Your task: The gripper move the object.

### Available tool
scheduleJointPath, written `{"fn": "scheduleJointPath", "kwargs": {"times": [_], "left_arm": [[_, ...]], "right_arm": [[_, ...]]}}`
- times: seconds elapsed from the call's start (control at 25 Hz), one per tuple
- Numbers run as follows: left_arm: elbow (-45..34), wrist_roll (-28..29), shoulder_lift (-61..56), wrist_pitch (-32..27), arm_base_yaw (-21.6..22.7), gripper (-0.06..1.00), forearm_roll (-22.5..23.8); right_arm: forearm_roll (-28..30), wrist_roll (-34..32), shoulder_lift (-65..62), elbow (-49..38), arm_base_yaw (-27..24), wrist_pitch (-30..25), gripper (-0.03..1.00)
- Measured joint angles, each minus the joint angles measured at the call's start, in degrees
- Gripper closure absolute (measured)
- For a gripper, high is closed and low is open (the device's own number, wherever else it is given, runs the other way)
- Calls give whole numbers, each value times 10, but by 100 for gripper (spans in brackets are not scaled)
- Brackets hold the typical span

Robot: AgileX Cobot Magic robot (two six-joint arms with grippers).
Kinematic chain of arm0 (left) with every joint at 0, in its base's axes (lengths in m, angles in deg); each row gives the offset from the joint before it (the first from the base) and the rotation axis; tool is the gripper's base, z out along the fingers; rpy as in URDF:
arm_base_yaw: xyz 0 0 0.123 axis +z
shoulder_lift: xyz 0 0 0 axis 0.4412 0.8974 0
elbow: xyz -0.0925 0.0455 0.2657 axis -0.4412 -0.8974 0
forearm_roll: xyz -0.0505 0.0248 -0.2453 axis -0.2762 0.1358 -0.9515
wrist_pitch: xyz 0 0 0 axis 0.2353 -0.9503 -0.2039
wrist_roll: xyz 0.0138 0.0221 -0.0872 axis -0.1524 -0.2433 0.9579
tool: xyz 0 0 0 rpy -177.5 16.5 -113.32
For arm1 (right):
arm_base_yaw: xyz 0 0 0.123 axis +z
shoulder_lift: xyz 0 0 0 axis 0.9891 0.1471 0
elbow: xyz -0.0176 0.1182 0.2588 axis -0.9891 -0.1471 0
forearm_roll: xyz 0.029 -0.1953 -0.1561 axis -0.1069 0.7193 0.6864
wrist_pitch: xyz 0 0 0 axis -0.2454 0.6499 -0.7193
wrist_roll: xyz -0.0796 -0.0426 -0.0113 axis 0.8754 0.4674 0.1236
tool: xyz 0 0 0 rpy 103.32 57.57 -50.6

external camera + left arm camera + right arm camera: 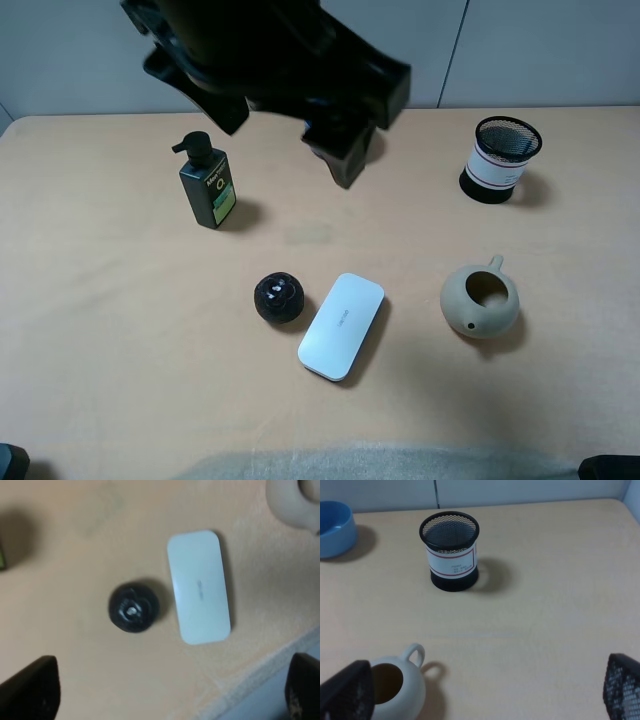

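While its long axis runs on a diagonal in the high view, from the near-left up toward the far-right, the object (341,326) lies flat on the tan counter (100,330), white face up, near the front edge at about the middle. A small grey mark sits at the middle of that face, too small to read. Its dark underside shows only as a thin line along the near edge.

From left to right: a dark green pump bottle (207,184) stands upright at the far left; a black ball (279,297) rests just beside the object's left side, apart from it; a beige teapot (480,301) sits to the right, and a black mesh cup (501,158) stands at the far right rear.

A bulky black arm reaches in from the top of the high view, cut off by the frame, its left tool (343,155) hanging above the counter behind the object. In the left wrist view, which is blurred, the fingertips (30,690) stand spread wide at the corners, grasping nothing, with ball and object between them below. The right tool (485,692) shows only two spread tips, likewise holding nothing; a blue bowl (335,527) is cut off at that view's edge.
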Motion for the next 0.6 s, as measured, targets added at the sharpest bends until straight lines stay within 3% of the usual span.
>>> {"fn": "scheduleJointPath", "kwargs": {"times": [0.32,0.6], "left_arm": [[-30,-101,-126,-1,57,0,2],[-122,-129,-244,-1,74,0,3]], "right_arm": [[0,0,0,0,0,0,27],[0,0,0,0,0,0,27]]}}
